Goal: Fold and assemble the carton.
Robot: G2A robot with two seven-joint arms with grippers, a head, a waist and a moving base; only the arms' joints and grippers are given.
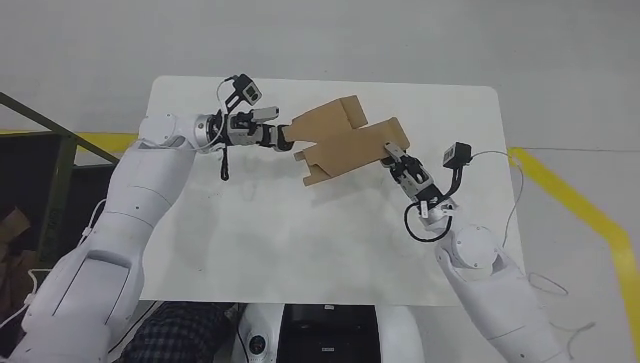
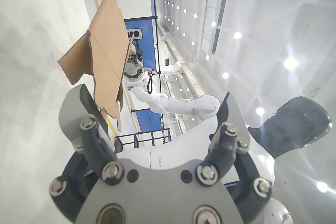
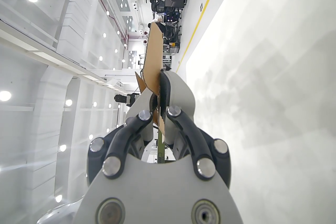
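Note:
A flat brown carton point(image 1: 345, 143) is held above the middle of the white table point(image 1: 250, 243), with flaps sticking out at its far and left ends. My right gripper point(image 1: 396, 157) is shut on its right edge; in the right wrist view the cardboard point(image 3: 153, 59) runs edge-on between the gripper point(image 3: 158, 95) pads. My left gripper point(image 1: 284, 139) is at the carton's left end and stands wide open. In the left wrist view one finger point(image 2: 86, 101) of that gripper point(image 2: 183, 109) touches a lower corner of the carton point(image 2: 105, 57), while the other finger is well apart.
A dark green metal frame point(image 1: 40, 133) stands beside the table's left edge. Yellow floor lines point(image 1: 580, 213) run past the right side. The table's front half is bare white surface.

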